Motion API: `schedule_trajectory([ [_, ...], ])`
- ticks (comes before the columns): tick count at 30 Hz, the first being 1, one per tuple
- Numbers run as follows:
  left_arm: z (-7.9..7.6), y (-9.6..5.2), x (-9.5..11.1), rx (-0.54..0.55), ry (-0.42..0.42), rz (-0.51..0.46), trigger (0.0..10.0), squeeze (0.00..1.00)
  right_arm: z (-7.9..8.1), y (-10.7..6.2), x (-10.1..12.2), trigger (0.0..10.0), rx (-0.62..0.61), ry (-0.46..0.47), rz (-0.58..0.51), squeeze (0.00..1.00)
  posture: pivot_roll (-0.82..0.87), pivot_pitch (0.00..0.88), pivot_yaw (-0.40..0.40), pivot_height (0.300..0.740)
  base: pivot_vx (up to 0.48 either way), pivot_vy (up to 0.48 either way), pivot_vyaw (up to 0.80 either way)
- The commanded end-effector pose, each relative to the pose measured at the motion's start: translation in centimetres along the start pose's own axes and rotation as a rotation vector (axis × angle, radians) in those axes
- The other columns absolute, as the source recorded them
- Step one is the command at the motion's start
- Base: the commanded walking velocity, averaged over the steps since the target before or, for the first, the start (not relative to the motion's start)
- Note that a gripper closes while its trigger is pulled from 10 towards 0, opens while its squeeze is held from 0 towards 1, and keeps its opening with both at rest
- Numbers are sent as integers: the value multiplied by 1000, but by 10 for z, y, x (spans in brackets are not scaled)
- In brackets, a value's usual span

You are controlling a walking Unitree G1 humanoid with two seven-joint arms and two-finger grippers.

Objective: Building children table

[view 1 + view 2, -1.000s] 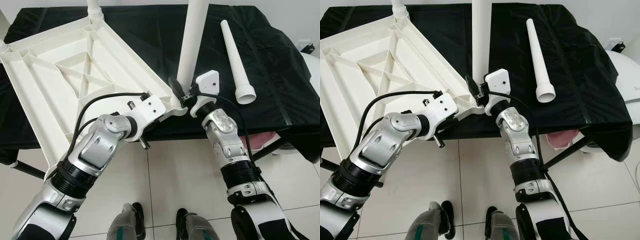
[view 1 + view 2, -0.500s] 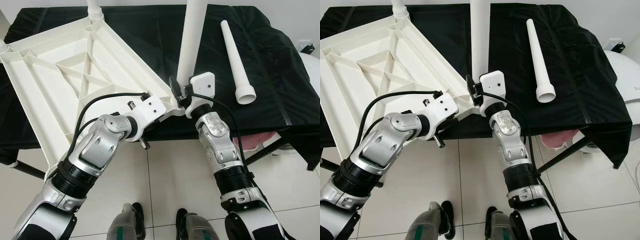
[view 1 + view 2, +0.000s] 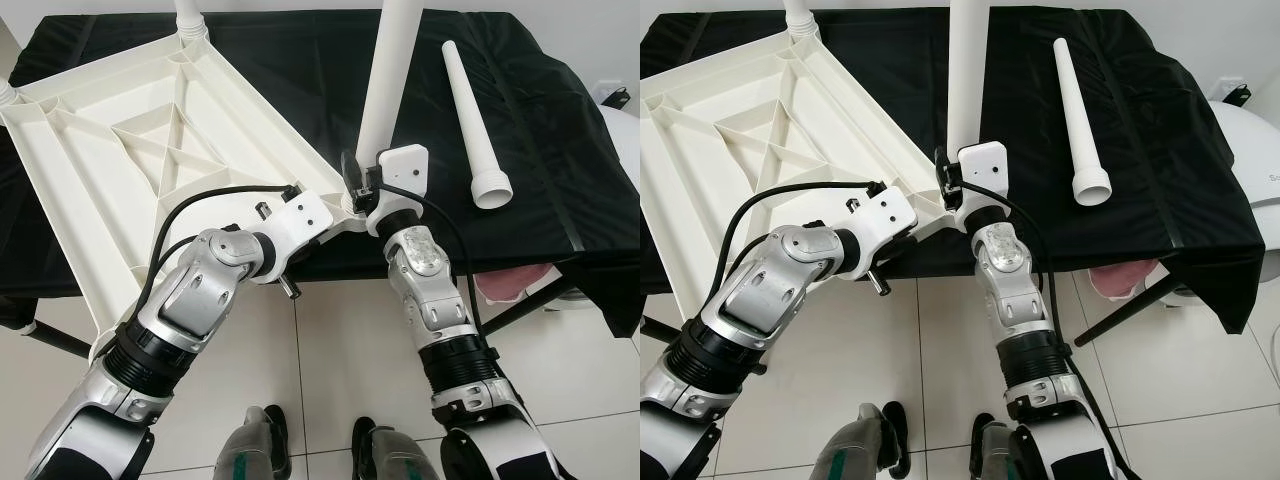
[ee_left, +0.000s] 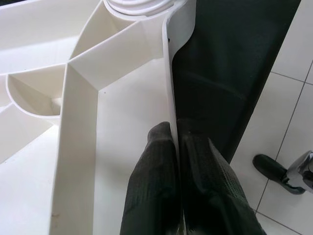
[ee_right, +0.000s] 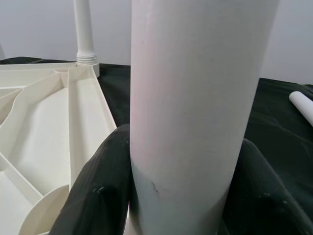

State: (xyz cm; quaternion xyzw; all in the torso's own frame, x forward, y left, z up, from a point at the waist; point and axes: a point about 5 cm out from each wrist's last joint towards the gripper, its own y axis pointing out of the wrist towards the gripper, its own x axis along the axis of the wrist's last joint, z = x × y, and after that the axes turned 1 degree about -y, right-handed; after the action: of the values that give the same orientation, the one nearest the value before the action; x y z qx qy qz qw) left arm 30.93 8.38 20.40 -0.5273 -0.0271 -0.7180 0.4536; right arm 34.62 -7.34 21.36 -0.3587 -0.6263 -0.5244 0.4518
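Observation:
A white tabletop [image 3: 150,150] lies upside down on the black-covered table, its ribs facing up. A white leg [image 3: 385,90] stands upright in the socket at its near right corner. My right gripper [image 3: 355,182] is shut on this leg just above the socket; the right wrist view has the leg [image 5: 195,98] clamped between both black fingers [image 5: 102,186]. My left gripper [image 4: 173,132] is shut on the tabletop's near rim [image 4: 168,83], close to that corner. Another leg [image 3: 188,18] stands at the far corner. A loose leg [image 3: 470,110] lies on the cloth to the right.
The black cloth [image 3: 560,150] hangs over the table's near and right edges. A white rounded object [image 3: 1255,150] sits past the right end. Something pink [image 3: 500,285] shows under the cloth. Tiled floor [image 3: 330,350] and my feet [image 3: 265,440] are below.
My right forearm and elbow have swung left, the wrist turning around the upright leg while still gripping it. The left arm and tabletop have stayed put.

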Motion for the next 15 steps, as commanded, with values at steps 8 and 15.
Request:
schedule_trajectory([
  [8, 6, -7, 22, 52, 69, -78, 10000, 0, -9, -14, -37, 10000, -115, -5, 193, 0, -24, 198, -4, 740, 0, 0, 0],
  [15, 7, -7, 23, 54, 68, -79, 10000, 0, -8, -14, -38, 10000, -150, -25, 200, 0, -23, 199, -5, 740, 0, 0, 0],
])
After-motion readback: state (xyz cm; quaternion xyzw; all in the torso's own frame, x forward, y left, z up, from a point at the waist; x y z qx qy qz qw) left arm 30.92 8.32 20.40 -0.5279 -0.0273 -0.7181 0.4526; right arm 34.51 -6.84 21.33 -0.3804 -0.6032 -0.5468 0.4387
